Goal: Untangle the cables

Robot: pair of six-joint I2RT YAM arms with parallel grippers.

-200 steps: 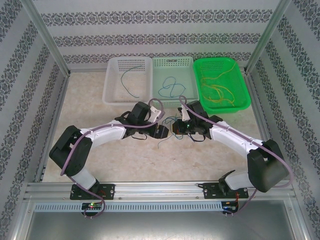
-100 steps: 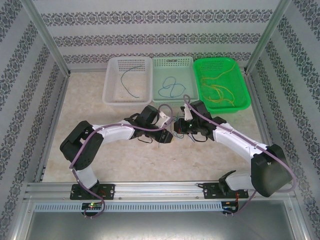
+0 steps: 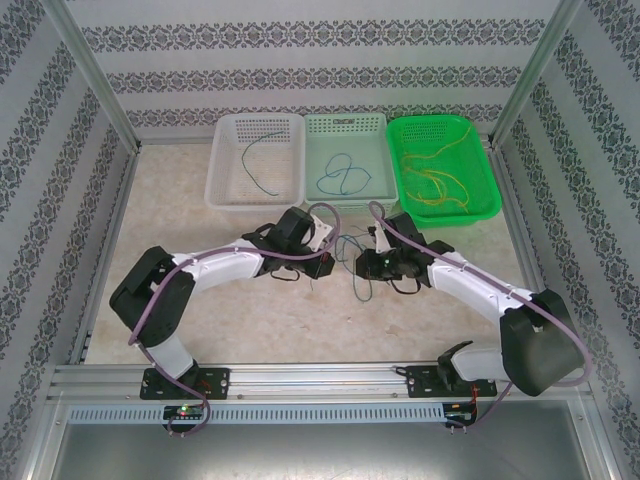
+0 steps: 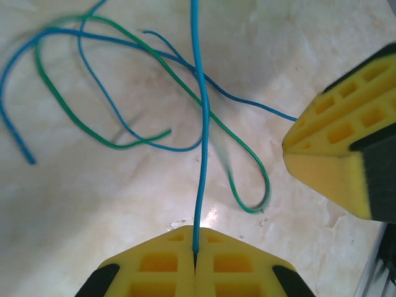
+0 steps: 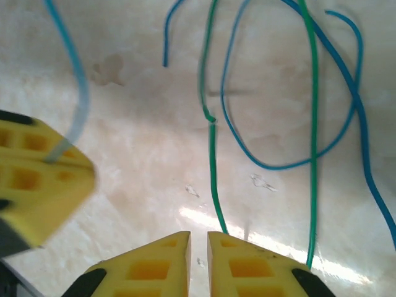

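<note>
left gripper [image 4: 195, 255] is clamped on a blue cable [image 4: 202, 124] that runs straight ahead of it. right gripper [image 5: 198, 238] pads sit a crack apart, with a green cable [image 5: 212, 161] running up to its right pad. three baskets [image 3: 345, 119] beyond both grippers, bare table [image 3: 250, 330] behind them. can't count the blue strands for sure.

The top external camera looked down from above and behind the arm bases, facing 12 o'clock across the table [image 3: 260, 320]. The wrist cameras sat close above it, looking past the left gripper [image 4: 195, 257] and right gripper [image 5: 198, 240]. All three views shared the cables [image 4: 203, 154] at centre.
</note>
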